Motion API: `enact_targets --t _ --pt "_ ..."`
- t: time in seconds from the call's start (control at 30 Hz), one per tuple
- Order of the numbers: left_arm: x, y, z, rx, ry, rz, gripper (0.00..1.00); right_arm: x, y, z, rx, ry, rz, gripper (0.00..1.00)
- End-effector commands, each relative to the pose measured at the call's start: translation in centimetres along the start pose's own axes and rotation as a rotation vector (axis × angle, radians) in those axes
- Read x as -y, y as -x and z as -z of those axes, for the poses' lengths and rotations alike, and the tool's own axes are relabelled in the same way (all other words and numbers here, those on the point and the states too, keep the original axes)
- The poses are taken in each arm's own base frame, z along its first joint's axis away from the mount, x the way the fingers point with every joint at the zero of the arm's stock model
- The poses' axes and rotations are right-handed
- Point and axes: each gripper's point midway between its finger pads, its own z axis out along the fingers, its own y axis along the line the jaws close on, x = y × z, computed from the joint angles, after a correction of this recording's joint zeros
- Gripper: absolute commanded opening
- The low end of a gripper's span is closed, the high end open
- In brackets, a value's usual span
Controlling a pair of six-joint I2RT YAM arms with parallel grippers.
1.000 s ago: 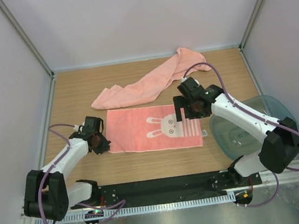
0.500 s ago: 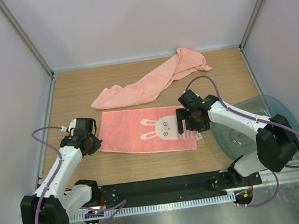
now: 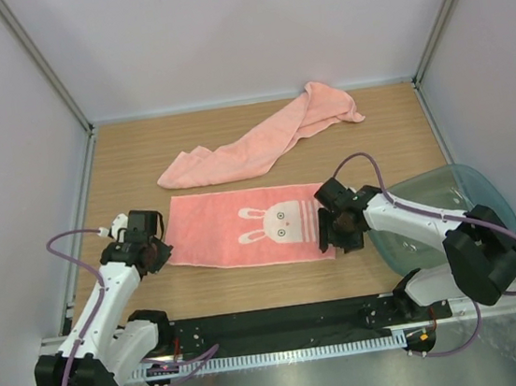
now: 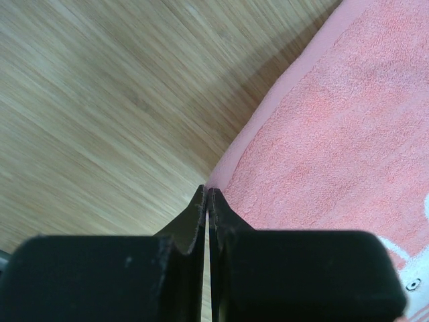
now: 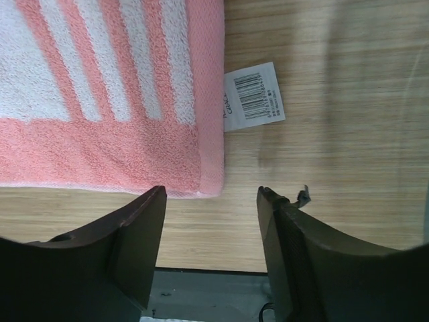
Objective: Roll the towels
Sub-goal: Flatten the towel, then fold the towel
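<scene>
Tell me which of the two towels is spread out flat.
The small towel with the rabbit picture and pale stripes. It lies flat and open, while the long plain towel behind it is bunched and rumpled.

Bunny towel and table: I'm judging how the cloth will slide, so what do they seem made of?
The bunny towel looks like matte terry cloth: nubby looped pile, flatter woven hem. The table looks like smooth wood, with fine straight grain; it could be laminate.
</scene>
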Motion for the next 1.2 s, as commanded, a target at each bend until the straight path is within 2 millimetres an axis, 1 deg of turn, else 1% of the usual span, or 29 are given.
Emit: enact_targets --t 0.0,0.17,0.37,0.63,0.7,0.73,0.77,0.83,0.87,0.93,0.97,1.03,1.1,1.17 --pt "-0.1 0.5 0.0 0.028 0.004 0.023 0.01 -1.3 0.2 -0.1 0.03 0.058 -0.04 0.62" --pt "-0.1 0.4 -0.1 0.026 -0.005 0.025 0.0 -1.2 0.1 -0.7 0.027 0.049 -0.046 0.52" --pt "0.0 0.4 0.0 0.028 -0.01 0.024 0.0 -1.0 0.1 -1.3 0.025 0.03 -0.045 0.47" --pt "0.1 0.6 0.1 0.037 -0.026 0.03 0.0 -0.6 -1.0 -2.4 -0.008 0.019 -0.041 0.43" --pt "0.3 0.6 0.3 0.04 -0.04 0.032 0.0 -0.5 -1.1 -2.4 -0.009 0.016 -0.039 0.39" --pt "0.4 0.6 0.3 0.04 -0.045 0.034 0.0 -0.5 -1.0 -2.4 -0.005 0.017 -0.041 0.36" --pt "0.5 0.5 0.5 0.039 -0.059 0.039 0.0 -0.5 -1.0 -2.2 -0.003 0.022 -0.036 0.3" --pt "0.7 0.5 0.7 0.038 -0.076 0.047 0.01 -0.6 -0.8 -1.9 0.004 0.023 -0.035 0.23" --pt "0.8 0.4 0.9 0.037 -0.09 0.054 0.0 -0.6 -0.7 -1.7 0.008 0.026 -0.034 0.16" --pt "0.9 0.7 1.6 0.056 -0.118 0.07 0.01 -0.5 -0.4 -1.1 0.021 0.021 -0.03 0.08" --pt "1.0 0.9 2.0 0.064 -0.13 0.078 0.01 -0.4 -0.4 -0.9 0.025 0.017 -0.027 0.02" --pt "0.9 1.1 2.9 0.071 -0.147 0.089 0.0 -0.1 -0.2 -0.2 0.036 0.01 -0.024 0.01" --pt "1.3 1.5 3.8 0.073 -0.169 0.099 0.01 0.0 -0.5 0.4 0.027 0.011 -0.018 0.01" --pt "1.4 1.0 4.5 0.044 -0.184 0.098 0.0 -0.2 -0.7 1.0 0.021 0.03 -0.013 0.01"
